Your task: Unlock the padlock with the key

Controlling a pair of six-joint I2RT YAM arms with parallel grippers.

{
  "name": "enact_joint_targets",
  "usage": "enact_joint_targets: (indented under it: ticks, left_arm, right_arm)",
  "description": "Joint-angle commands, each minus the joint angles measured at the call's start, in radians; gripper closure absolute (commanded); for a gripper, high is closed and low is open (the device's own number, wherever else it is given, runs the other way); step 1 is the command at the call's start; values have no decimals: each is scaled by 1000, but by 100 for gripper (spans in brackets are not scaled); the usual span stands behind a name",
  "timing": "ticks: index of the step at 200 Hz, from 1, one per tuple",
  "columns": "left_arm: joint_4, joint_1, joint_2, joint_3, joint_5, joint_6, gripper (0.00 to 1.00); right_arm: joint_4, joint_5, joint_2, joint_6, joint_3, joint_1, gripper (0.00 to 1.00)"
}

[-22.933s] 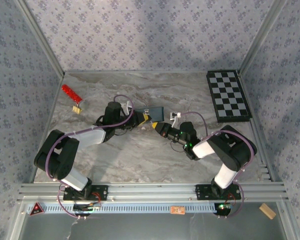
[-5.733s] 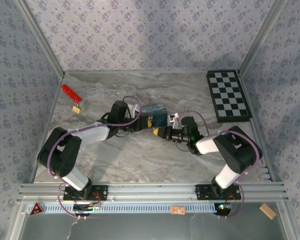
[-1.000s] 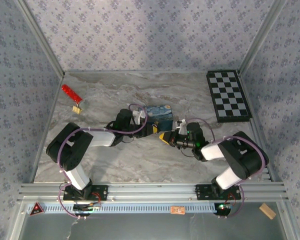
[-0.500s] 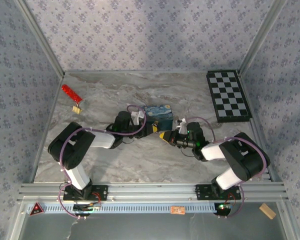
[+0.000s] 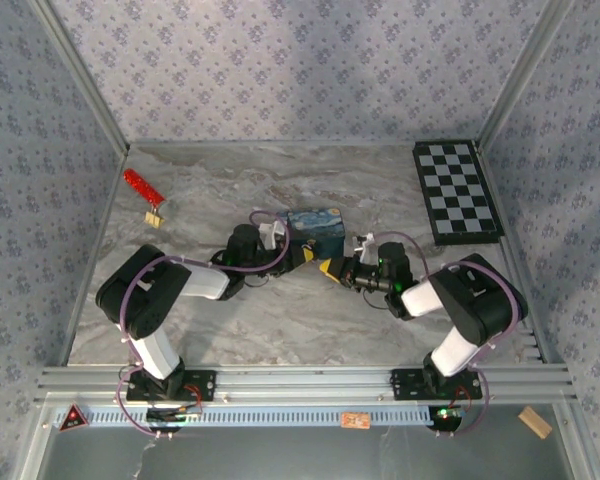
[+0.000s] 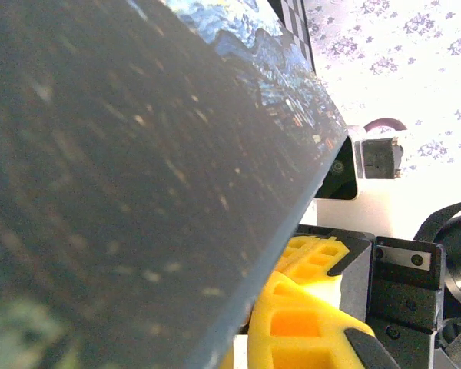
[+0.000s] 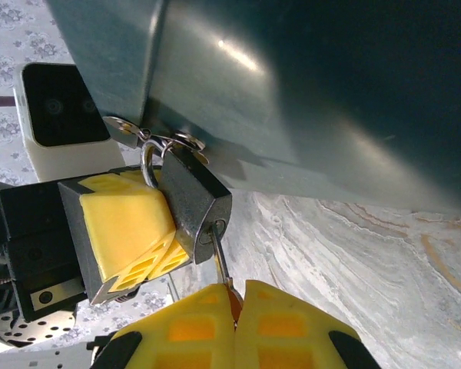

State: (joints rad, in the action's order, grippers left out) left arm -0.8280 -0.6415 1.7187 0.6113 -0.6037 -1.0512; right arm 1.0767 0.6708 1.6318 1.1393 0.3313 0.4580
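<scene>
The small dark padlock [image 7: 196, 204] hangs by its silver shackle [image 7: 147, 165] from the hasp of the blue painted box [image 5: 317, 228]. A thin key [image 7: 221, 265] sits in the keyhole at the padlock's bottom face. My right gripper [image 7: 234, 300] is shut on the key's head, just below the lock. My left gripper [image 5: 302, 257] is shut, and its yellow fingers [image 7: 127, 219] press against the padlock's far side. I cannot tell if they pinch it. In the left wrist view the box's dark side [image 6: 123, 169] hides the lock, and the right gripper's yellow fingers [image 6: 326, 257] show past its edge.
A black-and-white checkered board [image 5: 457, 190] lies at the back right. A red strip [image 5: 138, 183] with a small gold piece [image 5: 155, 217] lies at the back left. Both arms meet in front of the box on the marble table [image 5: 280, 320].
The right arm's elbow and wrist have shifted slightly while its gripper stays at the lock. The box and the left arm have barely moved.
</scene>
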Motion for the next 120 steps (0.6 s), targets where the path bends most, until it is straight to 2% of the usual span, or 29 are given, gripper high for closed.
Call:
enact_joint_targets:
  ticks: [1, 79, 120]
  left_arm:
    - [-17, -44, 4, -26, -192, -24, 100]
    - [-36, -58, -14, -17, -159, -67, 100]
    - [-44, -76, 11, 9, -178, -74, 100]
  right_arm:
    - [157, -99, -20, 12, 86, -32, 100]
    - [159, -77, 7, 25, 186, -49, 100]
    - [-33, -32, 6, -85, 285, -7, 100]
